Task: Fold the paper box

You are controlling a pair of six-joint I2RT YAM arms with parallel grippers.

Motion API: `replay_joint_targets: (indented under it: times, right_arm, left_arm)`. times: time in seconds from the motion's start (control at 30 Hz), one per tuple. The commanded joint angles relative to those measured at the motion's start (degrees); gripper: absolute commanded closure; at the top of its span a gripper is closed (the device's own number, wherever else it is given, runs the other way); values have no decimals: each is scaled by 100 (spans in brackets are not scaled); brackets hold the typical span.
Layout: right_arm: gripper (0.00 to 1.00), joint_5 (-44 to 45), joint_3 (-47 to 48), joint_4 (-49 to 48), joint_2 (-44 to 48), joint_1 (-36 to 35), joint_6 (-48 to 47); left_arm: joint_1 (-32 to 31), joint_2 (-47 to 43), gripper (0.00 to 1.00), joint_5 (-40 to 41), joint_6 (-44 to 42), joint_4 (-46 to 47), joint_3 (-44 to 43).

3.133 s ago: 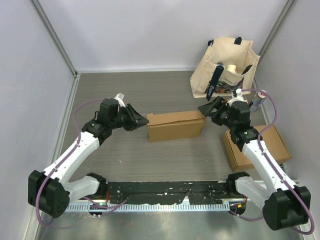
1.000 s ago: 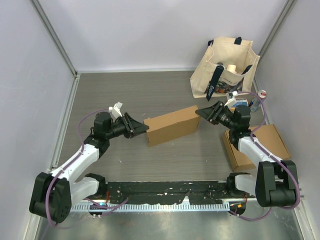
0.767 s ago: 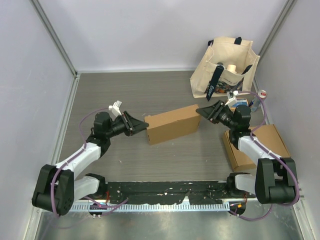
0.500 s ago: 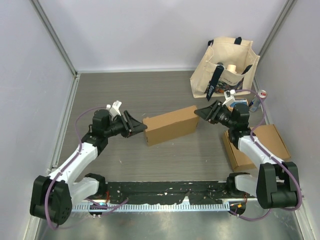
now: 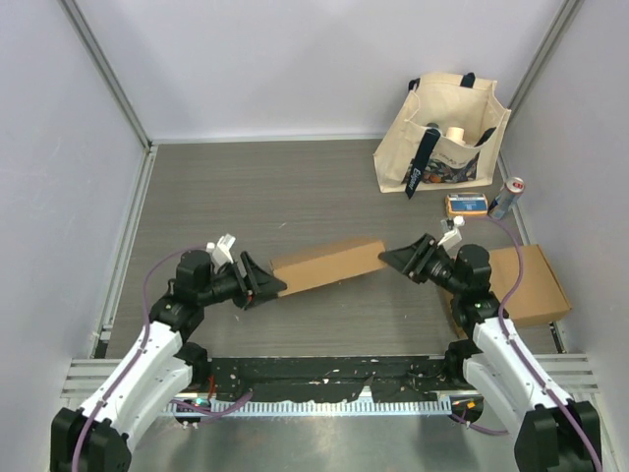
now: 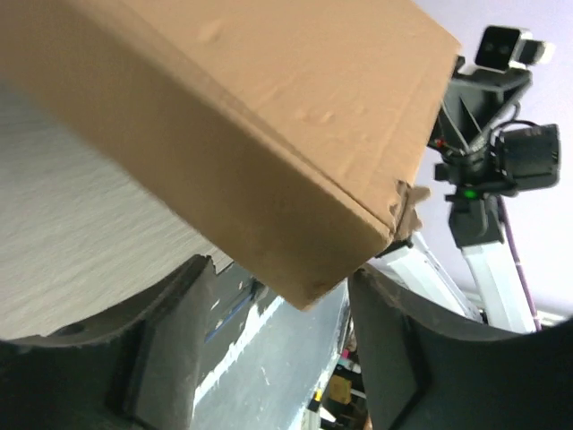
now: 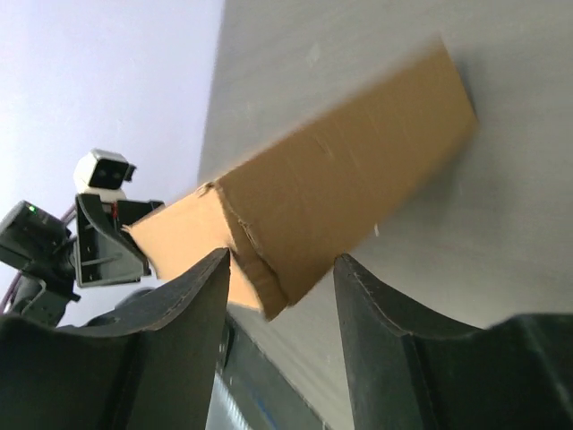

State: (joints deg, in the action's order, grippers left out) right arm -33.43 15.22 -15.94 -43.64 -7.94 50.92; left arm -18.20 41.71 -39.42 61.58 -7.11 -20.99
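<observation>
The grey wood-grain tabletop (image 5: 246, 187) carries everything here. At its far right corner stands a cream tote bag (image 5: 447, 118) with dark handles, its mouth open and several items inside that I cannot make out. The paper box (image 5: 327, 265) lies toward the near edge, about midway between the left and right edges. It is closed, with its long side running left to right and its right end slightly farther from the near edge than its left. A flat piece of cardboard (image 5: 526, 285) rests against the right edge, partly under my right arm. My left tool (image 5: 267, 288) is at the box's left end and my right tool (image 5: 393, 258) at its right end. In both wrist views the fingers stand spread, with a corner of the box poking between them and a gap on either side, so both tools are released, not clamped. I cannot tell whether either touches the cardboard. Near the right edge, between the bag and the flat cardboard, sit a small orange carton (image 5: 467, 204) and, just beside it, an upright can (image 5: 506, 198).
</observation>
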Motion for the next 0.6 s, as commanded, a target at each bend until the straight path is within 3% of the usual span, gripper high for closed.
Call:
replay_joint_targets:
  times: [0.0, 0.2, 0.4, 0.5, 0.57]
  right_arm:
    - [40, -218, 93, 2717, 224, -199, -195]
    - [29, 161, 1034, 4248, -330, -190, -1207]
    - [27, 206, 1448, 3854, -978, -190, -1470]
    - [27, -84, 1230, 2802, -1470, -260, -1523]
    - [29, 116, 1237, 2062, -1752, -540, -1567]
  left_arm:
    - [-44, -523, 31, 602, 74, -1564, 79]
    - [-44, -621, 24, 917, -558, -2950, -879]
    - [-35, -33, 22, 1787, -1008, -3665, -1627]
    - [-26, 477, 22, 2297, -946, -2967, -1452]
    - [-9, 1082, 24, 2107, -868, -2447, -1206]
